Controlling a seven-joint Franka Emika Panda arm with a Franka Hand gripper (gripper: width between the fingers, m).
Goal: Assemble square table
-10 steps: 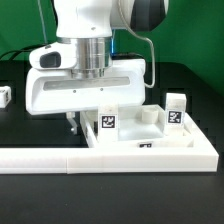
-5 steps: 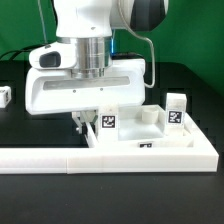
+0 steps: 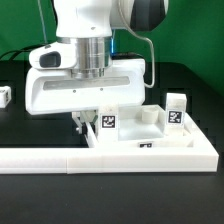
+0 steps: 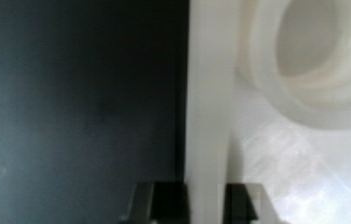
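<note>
Between wrist-view fingertips (image 4: 156, 205), seemingly tabletop (image 4: 204, 110) wall

On the exterior view's left the black bench (image 3: 30, 135) lies open, with only a small white block (image 3: 4, 96) at its far left edge. A long white barrier (image 3: 50, 158) closes the near side. To the right, the tabletop (image 3: 150, 142) walls, one upright leg (image 3: 107, 121) and another leg (image 3: 177, 110) crowd the space, and the gripper (image 3: 80, 124) hangs over its left wall.
</note>
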